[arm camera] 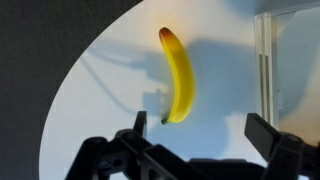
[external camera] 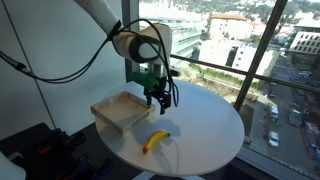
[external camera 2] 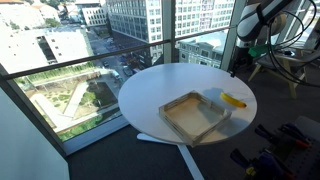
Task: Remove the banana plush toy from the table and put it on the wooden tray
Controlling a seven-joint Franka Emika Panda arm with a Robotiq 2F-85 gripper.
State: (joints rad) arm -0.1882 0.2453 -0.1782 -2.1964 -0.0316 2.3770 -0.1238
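The yellow banana plush toy lies on the round white table [external camera: 210, 125], near its front edge, beside the wooden tray [external camera: 122, 110]. In the other exterior view the banana [external camera 2: 233, 100] lies to the right of the tray [external camera 2: 195, 117]. In the wrist view the banana [arm camera: 177, 75] lies lengthwise on the tabletop [arm camera: 110, 80], with the tray's wall [arm camera: 265, 65] at the right. My gripper [external camera: 158, 98] hangs open and empty above the table, behind the banana. Its fingers [arm camera: 200, 135] are spread wide below the banana in the wrist view.
The table stands by large windows with a railing [external camera: 230, 72] behind it. Cables hang from the arm, and dark equipment [external camera 2: 285, 150] stands beside the table. The tray holds nothing.
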